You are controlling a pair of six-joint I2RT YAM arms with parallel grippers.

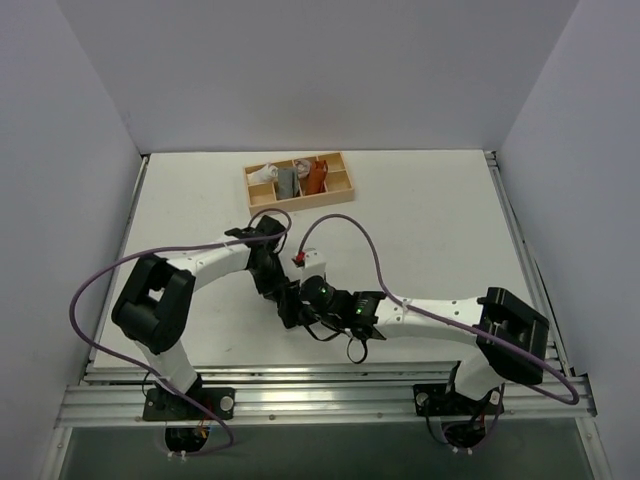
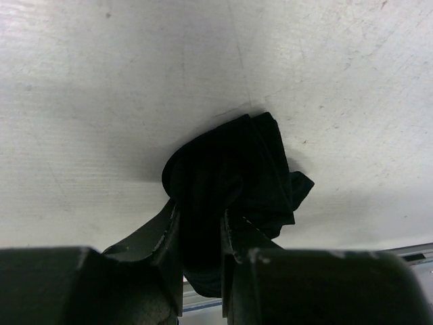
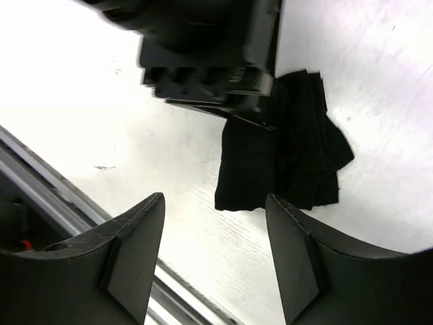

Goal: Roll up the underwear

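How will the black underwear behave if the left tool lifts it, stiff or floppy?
Probably floppy: the underwear lies in soft, uneven folds pinched by the left tool, so free ends would likely sag. It looks thin, so presumably light. Its layers may slip apart, since only that pinch holds them.

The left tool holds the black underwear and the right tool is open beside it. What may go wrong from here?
1. The underwear is a loose bundle, and the left tool pinches only part of it; flaps stick out, so the roll may open.
2. The open right tool hangs very near the left tool; they may collide.
3. The bundle lies not far from the aluminium rail at the near edge and might snag there.
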